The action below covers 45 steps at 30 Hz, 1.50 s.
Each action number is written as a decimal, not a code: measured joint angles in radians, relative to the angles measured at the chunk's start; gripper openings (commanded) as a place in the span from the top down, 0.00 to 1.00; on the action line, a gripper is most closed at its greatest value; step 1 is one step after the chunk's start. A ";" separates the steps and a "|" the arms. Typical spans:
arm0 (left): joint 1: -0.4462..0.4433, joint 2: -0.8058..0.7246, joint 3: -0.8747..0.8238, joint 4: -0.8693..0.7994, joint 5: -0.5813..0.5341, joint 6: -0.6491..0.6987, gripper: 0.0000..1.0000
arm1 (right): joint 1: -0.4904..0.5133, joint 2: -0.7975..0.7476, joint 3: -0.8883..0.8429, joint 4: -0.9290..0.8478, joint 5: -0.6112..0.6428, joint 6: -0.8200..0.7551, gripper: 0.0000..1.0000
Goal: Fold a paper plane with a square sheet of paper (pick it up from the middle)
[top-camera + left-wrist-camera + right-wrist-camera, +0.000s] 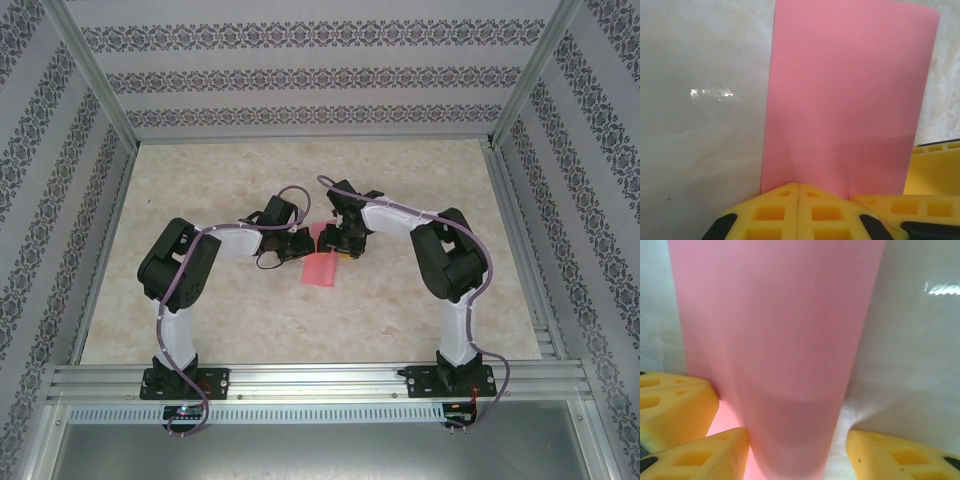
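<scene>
The left gripper is clamping its ribbed yellow fingers flush together on the near edge of the thin pink-red square sheet of paper, and the sheet is stretching away from it over the pale marbled tabletop. The right gripper is meeting it from the opposite side, out in the middle of the table. Its jaws are standing apart with the paper running between them. There's a clear gap beside one finger, so it is straddling the sheet, not squeezing it.

So how far along are we? In the left wrist view the sheet is showing as a plain rectangle, longer than it is wide, with one far corner rounding over. In the right wrist view it is bowing into a soft curve close to the fingers. Whether that is a centre fold being formed or just a lifted, sagging sheet, I cannot tell. No sharp crease is showing, no pointed nose, no wings.

My read is that this is sitting early in the job. The paper is in hand, perhaps with the first half fold under way. The nose folds and the wing folds are all waiting to be done.
</scene>
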<state>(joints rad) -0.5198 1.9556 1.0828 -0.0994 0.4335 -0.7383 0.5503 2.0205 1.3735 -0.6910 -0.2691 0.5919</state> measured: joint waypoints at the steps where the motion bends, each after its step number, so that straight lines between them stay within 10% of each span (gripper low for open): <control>1: 0.000 0.000 0.000 -0.003 -0.001 0.000 0.95 | -0.005 -0.014 -0.017 0.020 -0.007 0.006 0.42; 9: -0.001 0.000 0.002 -0.006 -0.006 0.000 0.96 | -0.061 -0.253 -0.134 0.066 -0.017 0.026 0.45; 20: -0.005 0.006 0.017 -0.031 -0.015 -0.001 0.96 | 0.011 -0.190 -0.105 0.189 -0.059 0.106 0.95; 45: -0.005 0.011 0.015 -0.034 -0.017 -0.004 0.97 | -0.011 -0.085 -0.214 0.271 -0.102 0.095 0.95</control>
<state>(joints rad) -0.5251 1.9667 1.0981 -0.1333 0.4164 -0.7422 0.5396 1.9358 1.1599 -0.4198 -0.3710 0.6872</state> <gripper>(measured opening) 0.060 0.050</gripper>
